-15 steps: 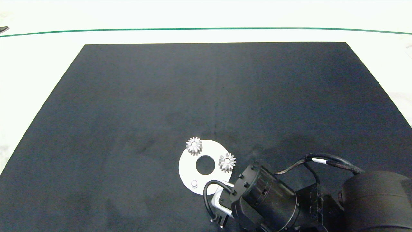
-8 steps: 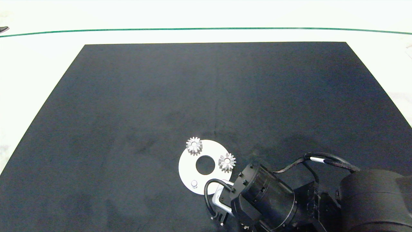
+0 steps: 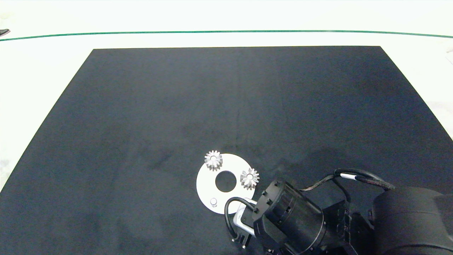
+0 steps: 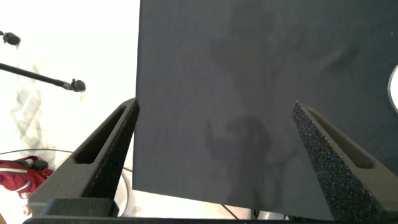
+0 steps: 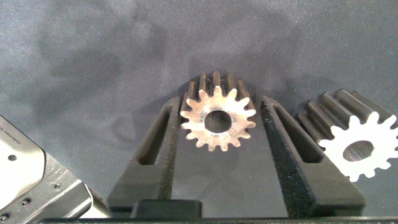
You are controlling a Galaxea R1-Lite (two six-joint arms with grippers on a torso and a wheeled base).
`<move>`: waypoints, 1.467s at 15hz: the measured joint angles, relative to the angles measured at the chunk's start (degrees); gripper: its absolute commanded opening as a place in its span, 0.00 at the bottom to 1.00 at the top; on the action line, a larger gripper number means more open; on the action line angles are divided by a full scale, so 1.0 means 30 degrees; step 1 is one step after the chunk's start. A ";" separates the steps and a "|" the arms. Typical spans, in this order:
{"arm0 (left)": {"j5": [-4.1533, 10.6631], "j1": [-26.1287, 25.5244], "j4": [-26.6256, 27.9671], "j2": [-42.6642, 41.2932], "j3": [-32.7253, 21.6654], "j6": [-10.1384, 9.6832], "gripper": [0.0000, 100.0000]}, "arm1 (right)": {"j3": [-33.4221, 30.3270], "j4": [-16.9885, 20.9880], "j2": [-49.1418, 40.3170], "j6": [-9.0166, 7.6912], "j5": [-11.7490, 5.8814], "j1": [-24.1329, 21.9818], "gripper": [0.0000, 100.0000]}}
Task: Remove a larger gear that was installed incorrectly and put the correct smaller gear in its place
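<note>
right end effector (image 5: 221,101) is holding still down low beside the plate (image 3: 207,177) | it's straddling the smaller gear (image 5: 217,121) on the mat (image 3: 226,106), can't tell if clenched | left end effector (image 4: 214,106) is idling, released | peg (image 3: 213,202) is waiting empty, so I'm guessing the pickup is next

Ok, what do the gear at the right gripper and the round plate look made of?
Gear at the right gripper: likely metal, silvery with bright glints on its teeth. Round plate: white, flat, matte; painted metal or plastic, cannot tell. Left gripper hangs open, idle.
</note>
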 measured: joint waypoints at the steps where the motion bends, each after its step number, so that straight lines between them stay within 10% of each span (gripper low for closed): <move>1: 0.0000 0.0000 0.0000 0.0000 0.0000 0.0000 1.00 | 0.0016 0.0000 0.0000 0.0008 0.0000 0.0008 0.44; 10: -0.0008 0.0000 -0.0016 -0.0008 0.0000 0.0000 1.00 | -0.0325 -0.0475 -0.0053 -0.0110 -0.0012 0.0167 0.31; 15: 0.0000 0.0008 -0.0024 -0.0008 0.0000 0.0000 1.00 | -0.4173 -0.0183 -0.0053 -0.1248 -0.0008 0.0475 0.31; 22: 0.0000 0.0053 -0.0053 0.0000 -0.0020 0.0000 1.00 | -1.5124 0.9151 0.2788 -0.2389 0.0024 0.1138 0.31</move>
